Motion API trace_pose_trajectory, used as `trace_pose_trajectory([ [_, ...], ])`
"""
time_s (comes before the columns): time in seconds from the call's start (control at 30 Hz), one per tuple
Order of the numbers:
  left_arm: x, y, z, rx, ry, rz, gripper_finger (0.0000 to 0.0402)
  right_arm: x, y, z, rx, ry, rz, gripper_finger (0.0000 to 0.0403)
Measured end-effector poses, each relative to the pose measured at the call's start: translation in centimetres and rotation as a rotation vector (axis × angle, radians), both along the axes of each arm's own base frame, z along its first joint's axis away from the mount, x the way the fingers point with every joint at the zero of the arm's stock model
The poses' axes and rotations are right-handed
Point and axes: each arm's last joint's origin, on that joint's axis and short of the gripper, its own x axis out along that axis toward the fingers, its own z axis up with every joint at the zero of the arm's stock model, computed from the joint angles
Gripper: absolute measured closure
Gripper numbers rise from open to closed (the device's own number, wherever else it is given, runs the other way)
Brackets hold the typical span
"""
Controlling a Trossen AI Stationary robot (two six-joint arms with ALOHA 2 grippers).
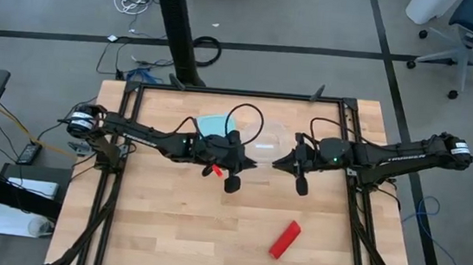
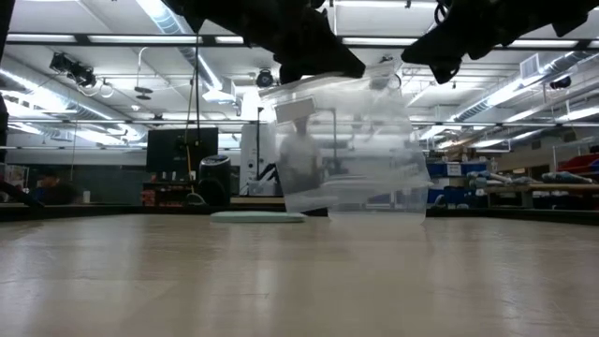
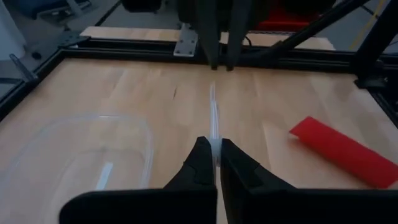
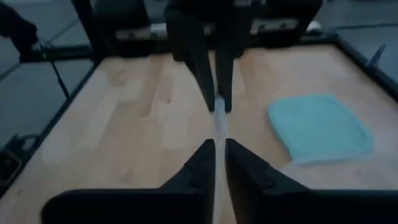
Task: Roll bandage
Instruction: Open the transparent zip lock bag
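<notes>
A: Grippers' state?
B: Left gripper (image 3: 216,163) pinched the clear crinkled plastic bag (image 2: 348,150) (held aloft); right gripper was slightly open, just off the bag's edge.
A: Bandage?
B: The bright red fabric roll (image 1: 285,239) lay on the wooden table (image 1: 166,230), well apart.

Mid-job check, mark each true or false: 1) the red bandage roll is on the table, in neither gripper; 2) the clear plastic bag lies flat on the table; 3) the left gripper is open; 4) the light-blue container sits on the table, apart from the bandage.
1) True. The red bandage roll lies alone on the table.
2) False. The clear plastic bag hangs above the tabletop from the left gripper.
3) False. The left gripper is shut on the bag's edge.
4) True. The light-blue container rests on the wood, well away from the roll.
</notes>
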Motion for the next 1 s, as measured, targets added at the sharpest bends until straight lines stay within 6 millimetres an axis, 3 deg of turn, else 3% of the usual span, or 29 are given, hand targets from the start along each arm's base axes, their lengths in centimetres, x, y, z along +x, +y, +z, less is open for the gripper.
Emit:
trace_pose_trajectory([
  [0.23,0.2,-0.1,0.5,-0.004,-0.052,-0.002,0.0398,0.6,0.1,-0.1,0.019,-0.022,0.015,0.0278],
  [0.43,0.3,-0.1,0.9,-0.007,-0.098,-0.002,0.0398,1.1,0.1,0.1,-0.002,-0.061,0.012,0.0258],
  [0.73,0.4,0.0,1.3,-0.009,-0.134,0.014,0.0398,1.3,0.1,0.2,-0.036,-0.091,0.02,0.0296],
  [1.0,0.5,0.0,1.5,-0.007,-0.155,0.025,0.0399,1.3,0.0,0.3,-0.071,-0.095,0.007,0.0373],
])
